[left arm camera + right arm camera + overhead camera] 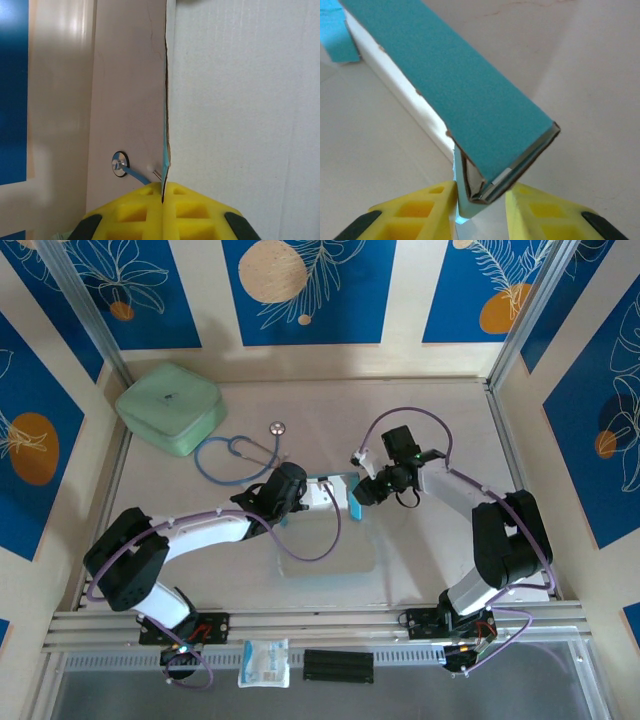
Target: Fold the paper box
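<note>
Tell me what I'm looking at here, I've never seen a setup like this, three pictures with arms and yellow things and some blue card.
These are two robot arms bolted to a table. The overhead picture looks down on both; the other two come from cameras on each wrist, and the yellow blocks are gripper fingers. The left gripper is shut on a thin edge of the paper box, white on one face and teal on the other. The right gripper is closing on the box's folded end. Also on the table: a mint-green case and a stethoscope. A small clear packet lies by the front rail.
</note>
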{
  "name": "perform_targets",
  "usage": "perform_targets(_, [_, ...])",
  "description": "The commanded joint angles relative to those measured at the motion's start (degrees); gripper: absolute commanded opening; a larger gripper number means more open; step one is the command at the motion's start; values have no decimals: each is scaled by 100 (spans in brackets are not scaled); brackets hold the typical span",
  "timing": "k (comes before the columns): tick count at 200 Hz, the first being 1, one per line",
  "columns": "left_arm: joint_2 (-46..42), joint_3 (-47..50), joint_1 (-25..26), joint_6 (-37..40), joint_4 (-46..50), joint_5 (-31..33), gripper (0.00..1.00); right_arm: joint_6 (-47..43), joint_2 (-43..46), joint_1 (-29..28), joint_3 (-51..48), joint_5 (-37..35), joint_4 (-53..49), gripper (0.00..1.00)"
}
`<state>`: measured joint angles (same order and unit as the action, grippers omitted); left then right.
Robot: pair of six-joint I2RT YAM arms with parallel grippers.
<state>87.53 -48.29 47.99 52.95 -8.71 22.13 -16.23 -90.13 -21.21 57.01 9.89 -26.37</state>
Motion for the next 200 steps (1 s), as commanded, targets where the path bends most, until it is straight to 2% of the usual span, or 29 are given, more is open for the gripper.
perform_targets(1, [43, -117, 0, -240, -14, -268, 0, 441, -141, -150, -27, -793, 186, 29])
perform_targets(45, [36, -127, 0, -272, 16, -139, 0, 996, -397, -341, 198, -1698, -18, 21])
perform_targets(75, [51, -198, 18, -450, 99, -142, 0, 1544, -590, -555, 375, -2574, -185, 18])
perform_targets(95, [41, -230, 18, -574, 153, -178, 0, 1596, -687, -692, 430, -2903, -224, 11])
perform_targets(137, [72, -304, 54, -634, 222, -178, 0, 1512, -974, -883, 751, -3554, -631, 7])
perform_targets(156, [89, -308, 70, -662, 185, -167, 0, 1487, -1040, -962, 802, -3841, -660, 0])
perform_targets(173, [98, -321, 89, -672, 169, -150, 0, 1410, -1114, -1016, 803, -4079, -624, 0])
perform_targets(188, [83, -313, 104, -672, 146, -151, 4, 1320, -1180, -1043, 794, -4147, -569, 0])
perform_targets(200, [48, -297, 105, -702, 116, -190, 12, 1217, -1168, -1043, 681, -3955, -342, 0])
